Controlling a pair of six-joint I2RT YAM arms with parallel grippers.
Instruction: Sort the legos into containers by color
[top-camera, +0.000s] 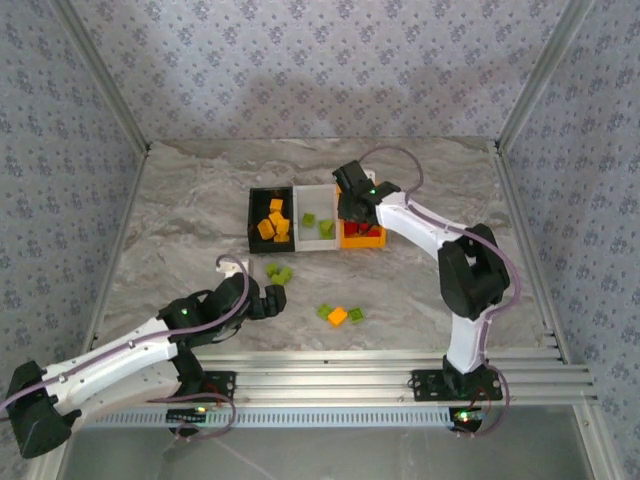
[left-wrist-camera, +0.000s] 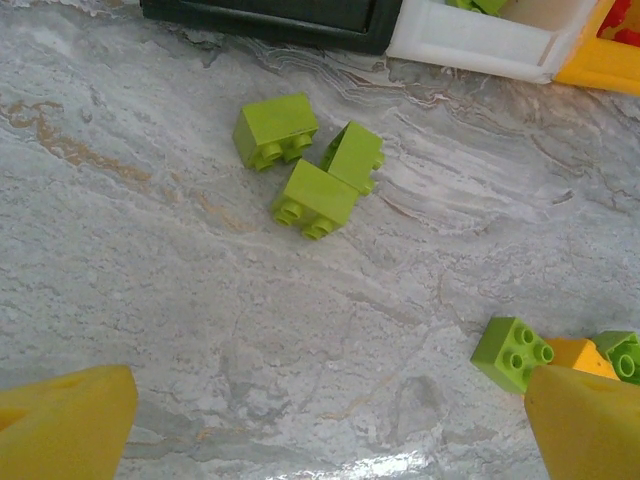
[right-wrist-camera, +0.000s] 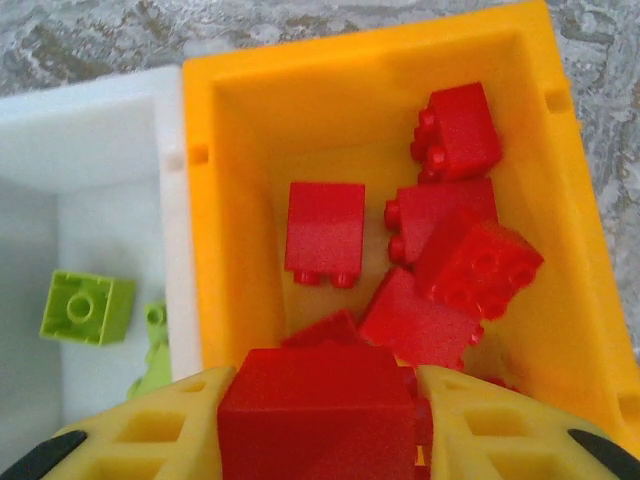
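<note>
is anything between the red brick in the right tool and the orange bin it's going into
Nothing visible does. The right tool holds the red brick above the open orange bin. Only other red bricks lie on the bin's floor, and there looks to be room to drop it.

The top camera looks down from above the near edge; both wrist cameras look down from close, sharing the white bin (left-wrist-camera: 470, 40).

Grey marbled tabletop (top-camera: 180, 240); black bin (top-camera: 256, 215), white bin (top-camera: 315, 241) and orange bin (top-camera: 362, 241) stand in a touching row; nearer, three lime bricks (top-camera: 278, 272) cluster; beside them, two green bricks (top-camera: 355, 314) flank an orange brick (top-camera: 338, 316).
</note>
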